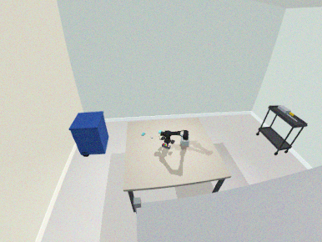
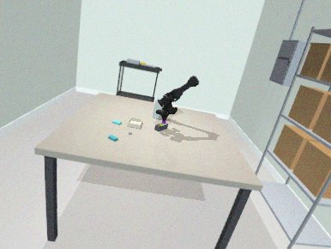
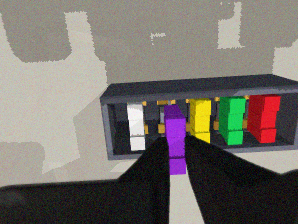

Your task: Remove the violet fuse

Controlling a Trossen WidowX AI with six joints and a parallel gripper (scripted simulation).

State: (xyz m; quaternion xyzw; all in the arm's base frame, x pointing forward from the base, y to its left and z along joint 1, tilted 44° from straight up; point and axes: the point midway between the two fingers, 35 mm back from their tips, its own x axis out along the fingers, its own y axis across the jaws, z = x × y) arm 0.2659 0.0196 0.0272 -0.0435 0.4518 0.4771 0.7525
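Note:
My gripper (image 3: 175, 145) (image 2: 164, 121) is shut on the violet fuse (image 3: 175, 131) (image 2: 164, 123), which stands upright between the fingertips. The fuse is raised above the dark fuse block (image 3: 200, 85) (image 2: 159, 129); bare clips of its slot show behind it in the wrist view. In the block stand a white fuse (image 3: 136, 125) to the left of that slot and a yellow fuse (image 3: 200, 117), a green fuse (image 3: 232, 120) and a red fuse (image 3: 263, 118) to the right. The cream tray (image 2: 135, 126) is to the left of the block in the exterior view.
A light cyan piece (image 2: 117, 123) (image 1: 160, 132) lies left of the tray in the exterior view, a teal piece (image 2: 113, 138) (image 1: 143, 134) lies nearer the camera, and a tiny bluish piece (image 2: 130, 133) (image 1: 152, 138) lies near the tray. The arm's base (image 1: 184, 143) stands behind the block in the exterior view.

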